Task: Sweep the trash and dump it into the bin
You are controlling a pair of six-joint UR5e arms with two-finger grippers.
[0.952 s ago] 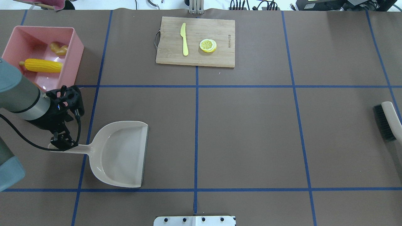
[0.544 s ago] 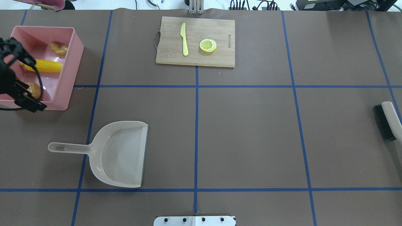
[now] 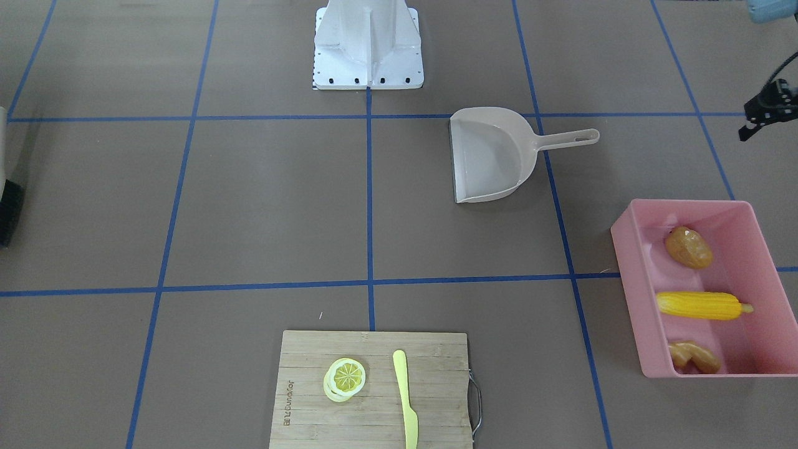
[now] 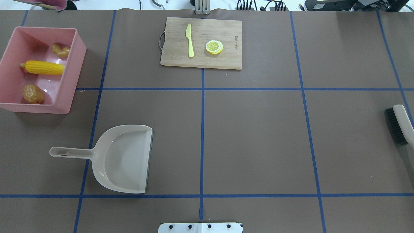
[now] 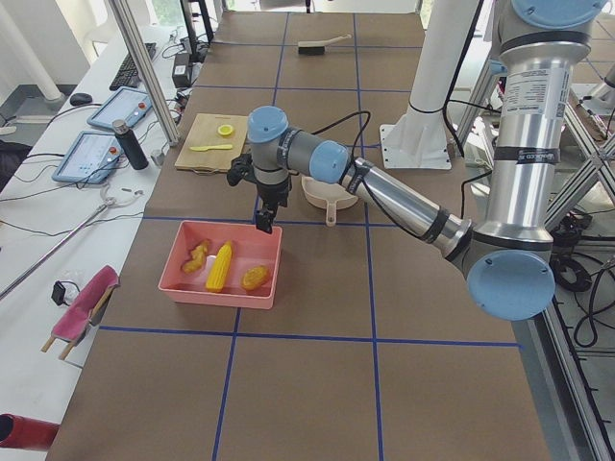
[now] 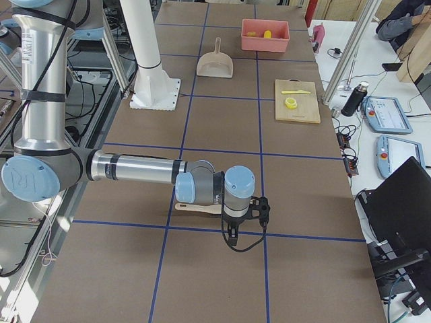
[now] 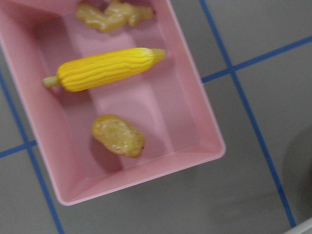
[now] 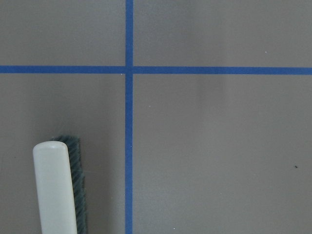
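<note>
The pink bin (image 4: 72, 71) stands at the far left of the table. In it lie the yellow corn cob (image 4: 43, 67), the brown potato (image 4: 33, 94) and the tan ginger root (image 4: 60, 49). The left wrist view looks straight down on them: corn (image 7: 102, 69), potato (image 7: 118, 135), ginger (image 7: 114, 14). My left gripper (image 5: 263, 219) hangs beside the bin's near corner, empty and open. It is outside the overhead view. My right gripper (image 6: 231, 235) hovers by the brush (image 6: 199, 208); it is open and empty.
The beige dustpan (image 4: 123, 158) lies empty on the table, handle pointing left. The brush (image 4: 399, 124) lies at the right edge. A wooden cutting board (image 4: 226, 60) at the back holds a yellow knife (image 4: 189, 40) and a lemon slice (image 4: 214, 46).
My left gripper left the dustpan handle, passed over the bin and moved out of the overhead view. The potato now shows in the bin. The dustpan has not moved.
</note>
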